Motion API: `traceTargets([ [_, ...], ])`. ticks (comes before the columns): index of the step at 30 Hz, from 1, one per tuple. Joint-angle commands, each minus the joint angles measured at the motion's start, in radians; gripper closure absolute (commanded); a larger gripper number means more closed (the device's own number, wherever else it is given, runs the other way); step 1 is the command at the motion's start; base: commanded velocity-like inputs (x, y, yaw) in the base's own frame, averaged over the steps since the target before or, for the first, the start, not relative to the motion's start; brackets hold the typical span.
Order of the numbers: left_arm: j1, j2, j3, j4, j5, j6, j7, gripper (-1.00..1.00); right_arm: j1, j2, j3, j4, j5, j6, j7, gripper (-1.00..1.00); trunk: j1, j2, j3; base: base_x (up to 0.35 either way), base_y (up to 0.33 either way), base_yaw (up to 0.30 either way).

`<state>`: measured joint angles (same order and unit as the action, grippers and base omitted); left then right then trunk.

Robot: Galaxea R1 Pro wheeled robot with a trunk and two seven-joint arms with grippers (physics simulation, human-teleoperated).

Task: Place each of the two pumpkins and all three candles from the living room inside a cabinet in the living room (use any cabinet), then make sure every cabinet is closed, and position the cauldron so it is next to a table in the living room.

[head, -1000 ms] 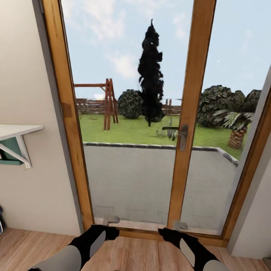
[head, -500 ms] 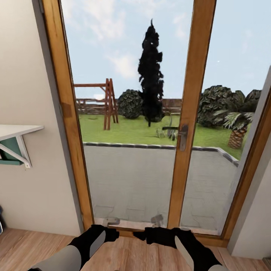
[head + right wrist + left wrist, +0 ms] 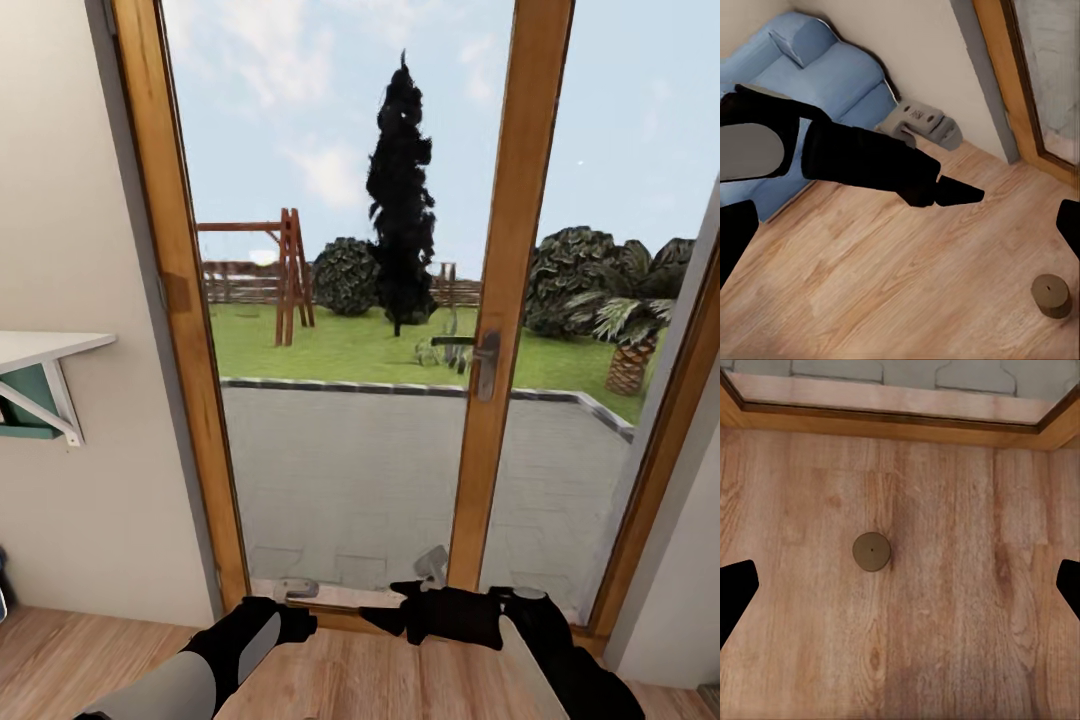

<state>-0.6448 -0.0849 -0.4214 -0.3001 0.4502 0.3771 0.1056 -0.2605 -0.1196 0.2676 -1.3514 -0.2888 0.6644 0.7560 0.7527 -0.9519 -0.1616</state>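
Sitting on floor (image 3: 967, 615) under L gripper (image 3: 900, 585): candle (image 3: 871, 551).

Your left gripper (image 3: 290, 620) hangs low with jaws spread wide, while your right gripper (image 3: 385, 622) is swung in sideways toward it, jaws spread wide too.

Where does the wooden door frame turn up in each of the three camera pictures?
Head view: the door frame stands tall around the glass, running from the top of the picture to the floor.
Left wrist view: the frame is the wooden strip where the planks end, just before the glass.
Right wrist view: the frame is the slanting orange post between the wall and the glass.
Shared landmark: the plank floor meets the frame in all three.
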Motion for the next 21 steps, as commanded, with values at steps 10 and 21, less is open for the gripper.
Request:
traceTargets([
  [10,-0.002,0.026,-0.003,0.054,0.008,-0.052,-0.007,-1.0,0.029,0.012,-0.055,-0.001,0.0,-0.001,-0.046,-1.0,0.0,-0.001,-0.002,0.0,0.0,0.0],
  [21,-0.002,0.026,-0.003,0.057,0.008,-0.071,-0.007,-1.0,0.029,0.012,-0.09,-0.001,0.0,-0.001,-0.046,-1.0,0.0,-0.001,-0.002,0.0,0.0,0.0],
])
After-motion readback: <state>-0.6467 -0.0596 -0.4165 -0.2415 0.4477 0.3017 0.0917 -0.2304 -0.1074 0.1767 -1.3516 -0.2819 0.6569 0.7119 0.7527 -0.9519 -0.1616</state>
